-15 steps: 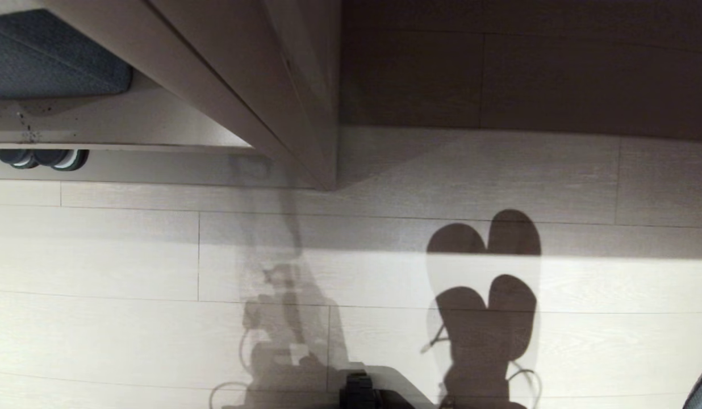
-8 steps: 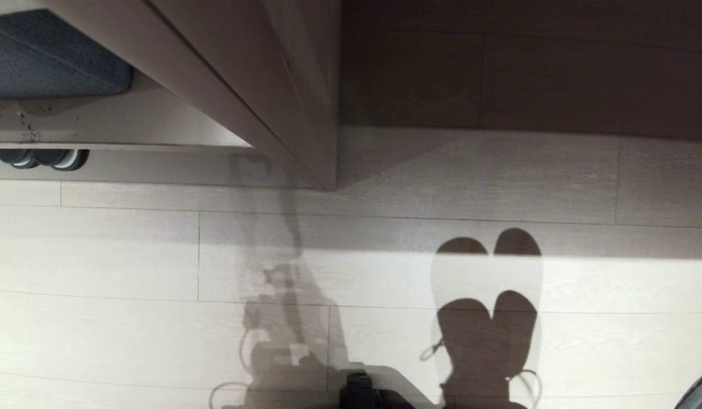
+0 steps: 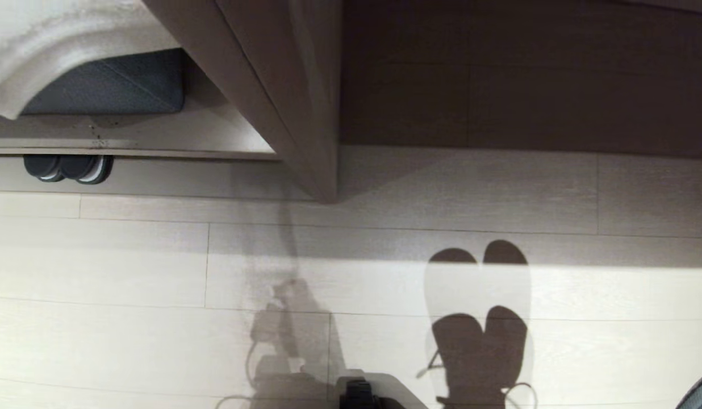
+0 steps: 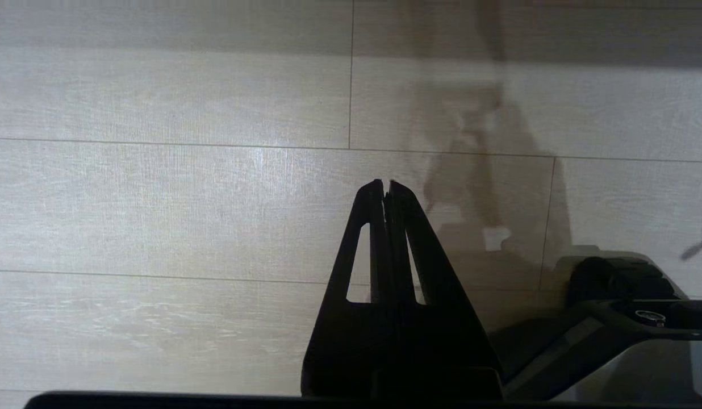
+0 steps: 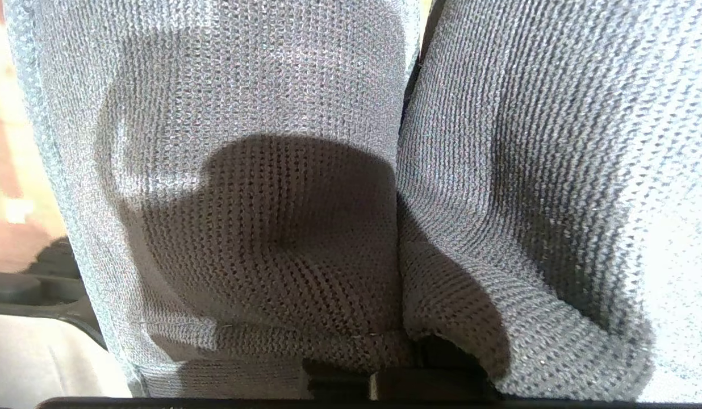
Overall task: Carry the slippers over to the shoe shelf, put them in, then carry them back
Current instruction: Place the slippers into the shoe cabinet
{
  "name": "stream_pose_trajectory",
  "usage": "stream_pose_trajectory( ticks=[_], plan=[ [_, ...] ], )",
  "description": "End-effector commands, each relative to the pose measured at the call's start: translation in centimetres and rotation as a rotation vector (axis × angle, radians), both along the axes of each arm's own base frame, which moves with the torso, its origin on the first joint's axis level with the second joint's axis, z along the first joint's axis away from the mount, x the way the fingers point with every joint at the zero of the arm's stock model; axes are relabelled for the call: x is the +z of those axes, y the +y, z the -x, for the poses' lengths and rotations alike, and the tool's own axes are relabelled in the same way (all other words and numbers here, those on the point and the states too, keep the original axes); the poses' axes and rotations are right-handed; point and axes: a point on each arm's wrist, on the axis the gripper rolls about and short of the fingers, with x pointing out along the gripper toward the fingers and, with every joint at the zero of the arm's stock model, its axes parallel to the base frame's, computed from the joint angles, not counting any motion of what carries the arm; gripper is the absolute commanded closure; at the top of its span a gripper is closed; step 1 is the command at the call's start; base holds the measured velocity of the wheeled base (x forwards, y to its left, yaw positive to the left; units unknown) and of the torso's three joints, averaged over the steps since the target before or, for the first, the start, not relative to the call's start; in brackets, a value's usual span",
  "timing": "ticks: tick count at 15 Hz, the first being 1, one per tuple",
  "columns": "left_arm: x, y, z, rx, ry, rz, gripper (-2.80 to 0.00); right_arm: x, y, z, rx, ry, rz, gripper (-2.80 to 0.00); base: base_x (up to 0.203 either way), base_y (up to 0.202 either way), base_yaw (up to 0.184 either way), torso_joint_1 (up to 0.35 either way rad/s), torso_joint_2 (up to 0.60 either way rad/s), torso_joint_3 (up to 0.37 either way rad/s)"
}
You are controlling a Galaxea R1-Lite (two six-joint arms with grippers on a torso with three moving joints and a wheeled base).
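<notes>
The right gripper [image 5: 396, 380] clenches the slippers [image 5: 305, 187], toes pointing away; the shelf [image 3: 175, 136] lies ahead-left; left gripper [image 4: 386, 187] clenched, empty.

1. I count two slippers [image 5: 385, 170] in my right wrist view, side by side, grey knit.
2. Two dark rounded shoes [image 3: 68, 168] sit together under the wooden unit in my head view.
3. One blue-grey cushion [image 3: 118, 91] lies on the unit's board.
4. One white cloth [image 3: 55, 40] hangs above it.
5. One of my grippers shows: the left gripper [image 4: 385, 187].
</notes>
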Motion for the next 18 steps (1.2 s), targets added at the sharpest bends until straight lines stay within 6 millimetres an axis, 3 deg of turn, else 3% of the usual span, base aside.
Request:
stream_pose_trajectory(
  ticks=[1,18],
  plan=[
    [0.00,0.00,0.00,0.001,0.000,0.001,0.00,0.01,0.00,-0.03,0.000,0.003,-0.001,0.00,0.000,0.000,0.000,0.004,0.00,0.196],
    [0.00,0.00,0.00,0.001,0.000,0.002,0.00,0.01,-0.02,-0.02,-0.007,0.002,-0.007,0.00,0.000,0.000,0.000,0.001,0.00,0.202]
  ],
)
